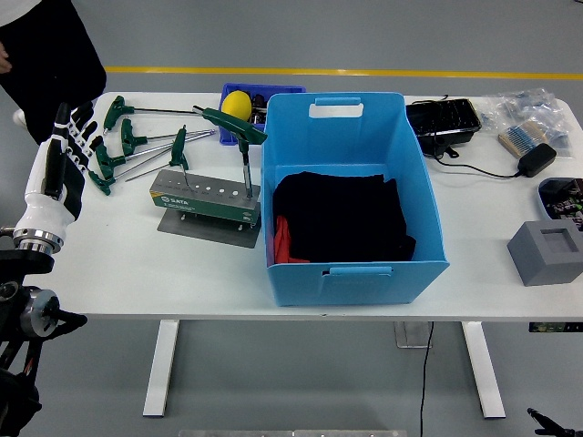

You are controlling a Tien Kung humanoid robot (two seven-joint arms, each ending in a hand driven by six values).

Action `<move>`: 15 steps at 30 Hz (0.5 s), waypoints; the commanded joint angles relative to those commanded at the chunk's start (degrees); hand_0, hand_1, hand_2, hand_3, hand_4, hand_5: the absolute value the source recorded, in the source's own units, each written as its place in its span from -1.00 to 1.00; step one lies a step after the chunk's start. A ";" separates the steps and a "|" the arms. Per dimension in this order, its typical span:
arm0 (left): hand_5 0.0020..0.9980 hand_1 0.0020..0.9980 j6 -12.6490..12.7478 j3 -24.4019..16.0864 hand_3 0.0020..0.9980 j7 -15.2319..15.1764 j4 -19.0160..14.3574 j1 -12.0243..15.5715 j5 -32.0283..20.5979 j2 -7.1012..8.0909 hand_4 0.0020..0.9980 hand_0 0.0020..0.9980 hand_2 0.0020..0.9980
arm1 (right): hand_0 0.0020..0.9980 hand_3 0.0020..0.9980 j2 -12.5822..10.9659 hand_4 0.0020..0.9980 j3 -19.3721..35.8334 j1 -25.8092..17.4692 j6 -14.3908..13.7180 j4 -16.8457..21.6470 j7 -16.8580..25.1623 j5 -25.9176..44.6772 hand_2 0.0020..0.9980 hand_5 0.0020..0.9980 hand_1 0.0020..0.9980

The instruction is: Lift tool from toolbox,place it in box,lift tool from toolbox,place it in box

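Observation:
A grey and green tool stand sits on the white table left of the blue box. Two green T-handle wrenches stand upright in it, a small one at its left and a tall one at its right. Several more green T-handle wrenches lie loose on the table behind it. The blue box holds black cloth and something red. My left hand, white with black fingers, hovers at the table's left edge, fingers spread and empty. My right hand just shows at the bottom right corner.
A small blue bin with a yellow ball stands behind the stand. A black tray, cables, a brush and a grey foam block lie at the right. A person in dark clothes stands at the far left.

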 joint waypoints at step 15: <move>1.00 0.98 -0.18 -0.14 0.77 -0.06 -0.04 -0.07 0.42 -0.09 0.84 0.87 1.00 | 0.24 0.13 -0.13 0.64 -0.31 0.12 0.02 -0.03 0.14 0.54 0.34 0.37 0.21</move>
